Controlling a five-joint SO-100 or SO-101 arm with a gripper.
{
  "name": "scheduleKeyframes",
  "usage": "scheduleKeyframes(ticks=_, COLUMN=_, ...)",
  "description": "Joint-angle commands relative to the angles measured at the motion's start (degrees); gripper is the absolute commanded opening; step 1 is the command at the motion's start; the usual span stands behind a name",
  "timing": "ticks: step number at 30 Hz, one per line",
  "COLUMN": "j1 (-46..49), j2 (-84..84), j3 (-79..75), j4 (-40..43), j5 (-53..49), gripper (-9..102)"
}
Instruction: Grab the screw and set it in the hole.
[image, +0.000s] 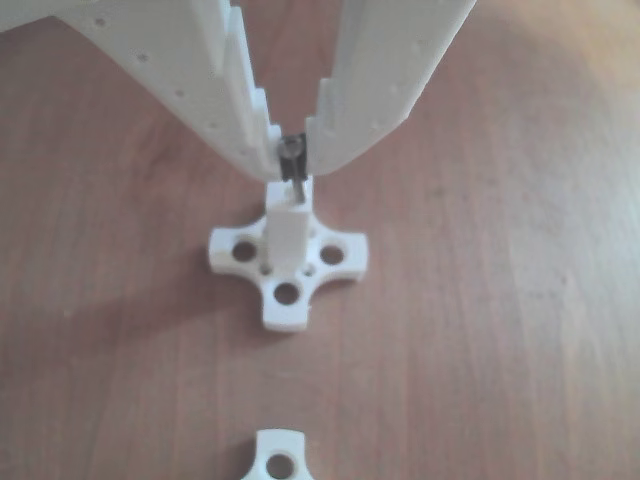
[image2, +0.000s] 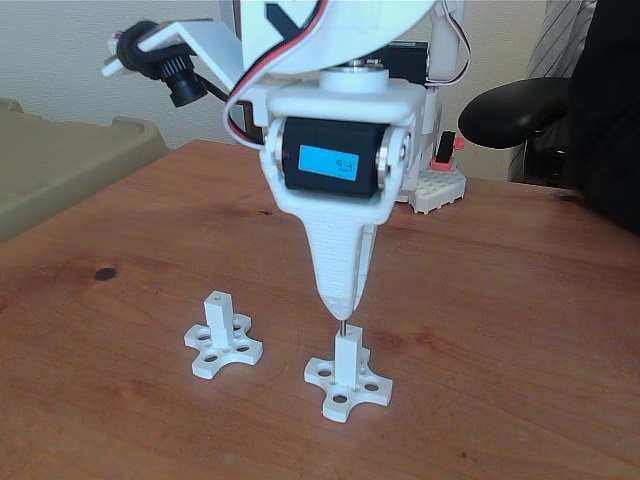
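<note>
My white gripper points straight down and is shut on the screw, a thin dark grey piece held upright by its head. The screw's lower end meets the top face of a white square post standing on a white cross-shaped base. The hole in that face is hidden by the screw tip. In the fixed view the gripper hangs just above the same post, with the screw showing as a short dark line between them. I cannot tell how deep the tip sits.
A second cross base with a post stands to the left, a tiny bore in its top face; its edge shows at the bottom of the other view. An olive bin, a white block and a black chair ring the wooden table.
</note>
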Motion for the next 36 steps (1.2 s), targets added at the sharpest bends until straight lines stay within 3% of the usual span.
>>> scheduleKeyframes(ticks=1, j1=0.09, j2=0.97, j3=-0.7, j4=-0.35, j5=-0.35, gripper=-4)
scheduleKeyframes(ticks=36, j1=-1.05, j2=1.58, j3=-0.79, j4=0.88, j5=0.35, gripper=-4)
